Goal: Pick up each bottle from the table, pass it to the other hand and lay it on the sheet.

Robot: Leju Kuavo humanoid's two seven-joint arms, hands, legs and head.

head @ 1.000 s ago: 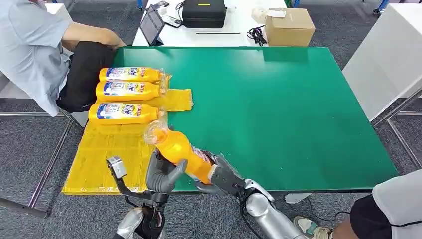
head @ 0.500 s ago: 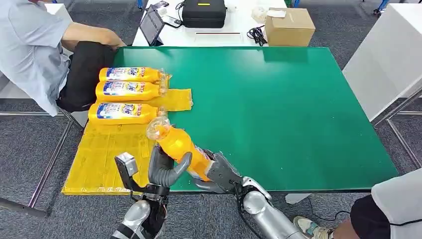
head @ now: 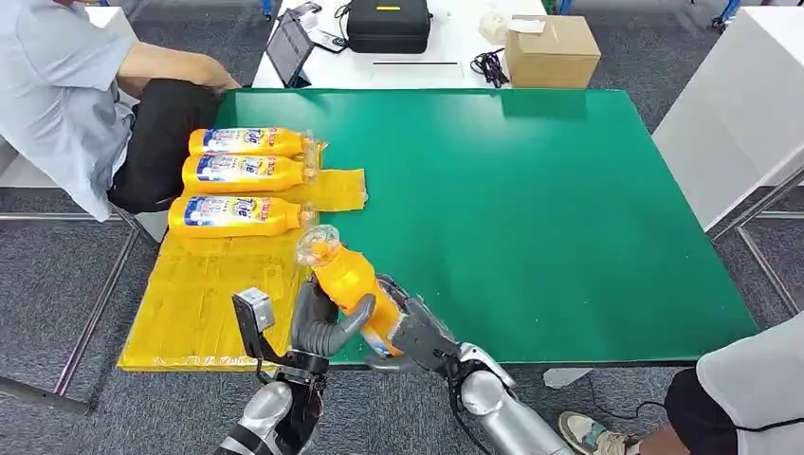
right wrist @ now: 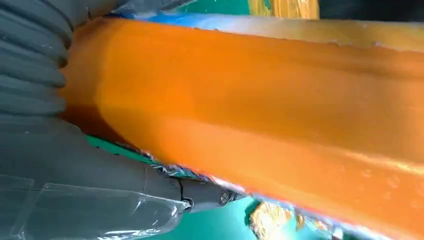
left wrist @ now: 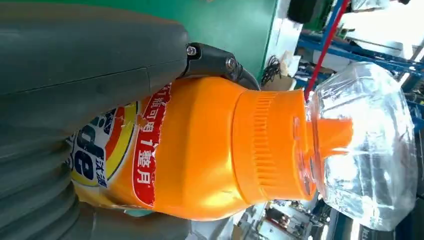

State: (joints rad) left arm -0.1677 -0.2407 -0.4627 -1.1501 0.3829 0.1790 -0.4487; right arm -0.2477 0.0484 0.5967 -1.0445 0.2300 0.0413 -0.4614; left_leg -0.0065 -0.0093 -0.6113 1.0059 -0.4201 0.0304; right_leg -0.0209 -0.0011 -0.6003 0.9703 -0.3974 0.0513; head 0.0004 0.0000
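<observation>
An orange detergent bottle (head: 349,282) with a clear cap (head: 318,245) stands tilted over the green table's (head: 550,218) front edge, cap pointing away and to the left. My right hand (head: 414,334) holds its lower body from the right. My left hand (head: 318,327) wraps around it from the left. The left wrist view shows the bottle (left wrist: 210,150) lying against my left hand (left wrist: 75,75), with the thumb over the label. In the right wrist view the bottle's orange side (right wrist: 280,100) lies in my right hand (right wrist: 60,150). Three more bottles (head: 245,172) lie side by side on the yellow sheet (head: 190,303).
A person (head: 66,95) sits at the table's left, close to the sheet. Another person (head: 749,398) is at the lower right. Behind the green table a white table carries a tablet (head: 289,47), a black case (head: 387,24) and a cardboard box (head: 550,49).
My left hand and the bottle's cap end have shifted right, my right hand slightly left, and the bottle stands more upright. My left hand has closed further around the bottle.
</observation>
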